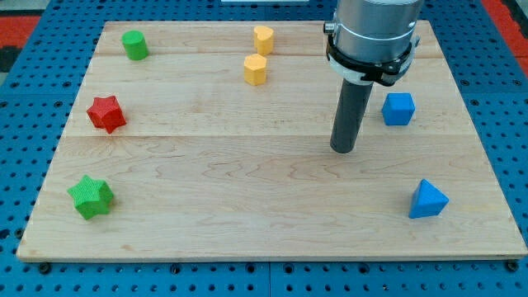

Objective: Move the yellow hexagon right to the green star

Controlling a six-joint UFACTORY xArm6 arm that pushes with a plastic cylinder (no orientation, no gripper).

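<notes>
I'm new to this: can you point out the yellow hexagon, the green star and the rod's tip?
yellow hexagon [255,69], camera view, front face of the block.
green star [91,196], camera view, middle of its top.
my tip [342,150], camera view, very bottom end of the dark rod.

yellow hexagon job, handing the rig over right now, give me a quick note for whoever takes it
My tip rests on the wooden board, right of centre, touching no block; the blue cube is nearest, to its right.
The yellow hexagon block sits near the top centre, just below another yellow block.
The green star block is at the bottom left.
Done: nothing yet.
Left: get behind the hexagon and push it to the star's right side.
</notes>
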